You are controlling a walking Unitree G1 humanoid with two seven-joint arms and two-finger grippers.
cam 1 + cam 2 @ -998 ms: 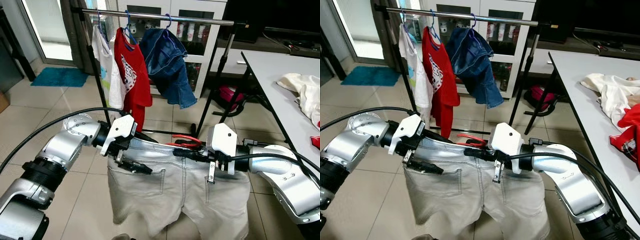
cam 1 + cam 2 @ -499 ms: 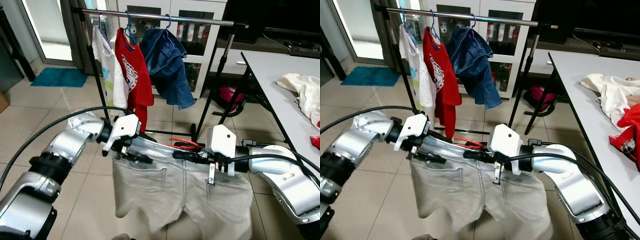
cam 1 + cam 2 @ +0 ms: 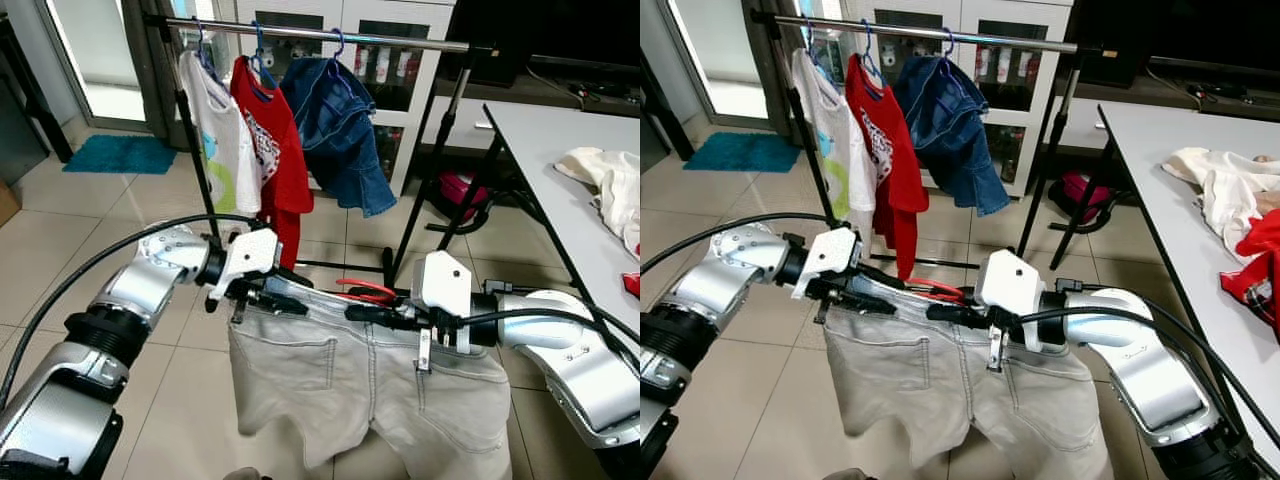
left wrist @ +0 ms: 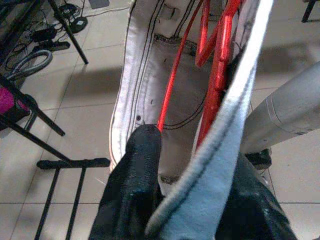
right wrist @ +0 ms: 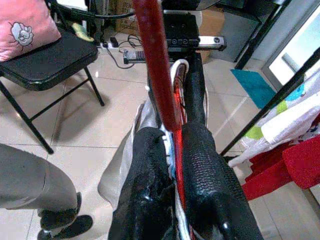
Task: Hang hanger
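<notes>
**Shorts hanging between the two grippers**

Shifted slightly since a second ago, the left arm now has its end of the waistband level with the right, so the pale grey shorts point(image 3: 370, 390) hang flatter and wider than before, legs drooping toward the tiled floor point(image 3: 70, 220). Behind them stands the clothes rack point(image 3: 320, 34), its rail carrying a white T-shirt point(image 3: 222, 140), a red shirt point(image 3: 275, 150) and blue denim shorts point(image 3: 340, 130) on blue hangers. A white table point(image 3: 560, 170) to the robot's right bears a heap of pale cloth point(image 3: 605, 185).

The red hanger point(image 3: 368, 290) lies inside the grey shorts' waistband, between the two grippers, its hook poking up above the cloth. The left gripper point(image 3: 275, 300) has its black fingers open, one on each side of the waistband at the left end. The right gripper point(image 3: 372, 315) is clamped on the hanger and waistband near the middle; its wrist view shows the red bar squeezed between both fingers point(image 5: 205, 185)
</notes>
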